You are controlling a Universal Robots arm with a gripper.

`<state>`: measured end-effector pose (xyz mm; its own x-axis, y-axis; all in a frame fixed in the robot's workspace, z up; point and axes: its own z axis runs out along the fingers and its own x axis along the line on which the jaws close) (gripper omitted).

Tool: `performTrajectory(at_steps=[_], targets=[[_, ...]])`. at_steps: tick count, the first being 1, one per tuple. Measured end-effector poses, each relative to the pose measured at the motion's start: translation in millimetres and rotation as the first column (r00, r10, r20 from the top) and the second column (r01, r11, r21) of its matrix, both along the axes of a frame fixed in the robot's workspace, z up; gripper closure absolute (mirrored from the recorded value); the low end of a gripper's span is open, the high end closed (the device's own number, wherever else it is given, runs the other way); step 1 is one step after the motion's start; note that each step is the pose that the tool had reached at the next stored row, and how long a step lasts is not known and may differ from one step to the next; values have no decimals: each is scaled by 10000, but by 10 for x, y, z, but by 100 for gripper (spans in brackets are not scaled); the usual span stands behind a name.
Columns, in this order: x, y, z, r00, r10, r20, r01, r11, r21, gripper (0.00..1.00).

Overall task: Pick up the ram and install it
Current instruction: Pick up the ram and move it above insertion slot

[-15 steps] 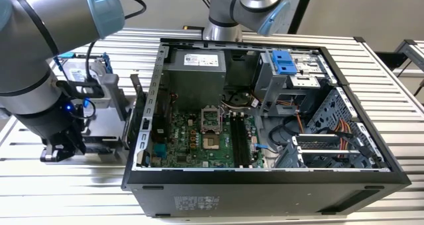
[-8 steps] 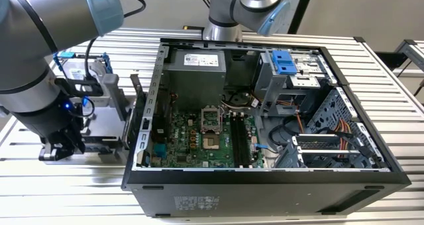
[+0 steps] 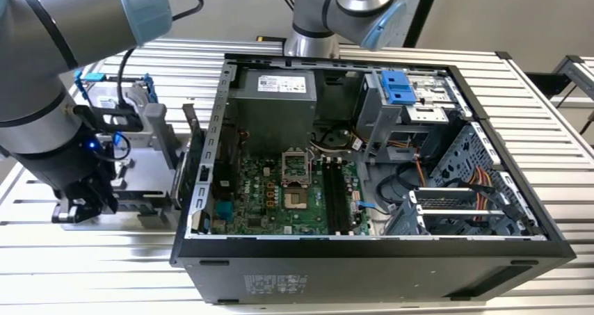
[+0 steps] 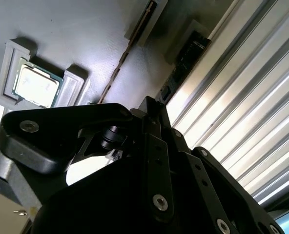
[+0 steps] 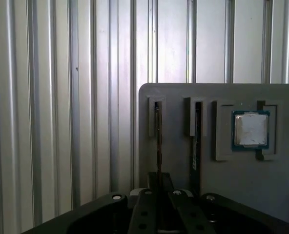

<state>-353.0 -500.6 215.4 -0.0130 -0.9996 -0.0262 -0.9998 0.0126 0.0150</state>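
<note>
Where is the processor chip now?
In both wrist views, the processor chip lies flat in a pocket of the grey tray on the ribbed table.

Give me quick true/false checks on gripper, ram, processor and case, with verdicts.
1. The ram stands on edge in the grey holder. True.
2. The gripper hangs over the motherboard. False: it is down at the holder, outside the case, on the exterior view's left.
3. The processor lies in the holder. True.
4. The case is closed. False: its side is open and the motherboard shows.
</note>
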Motion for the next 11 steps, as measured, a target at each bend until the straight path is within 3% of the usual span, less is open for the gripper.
performTrajectory(at_steps=[11], targets=[[-1,0,111,10000,0,1,0,10000,1,100]])
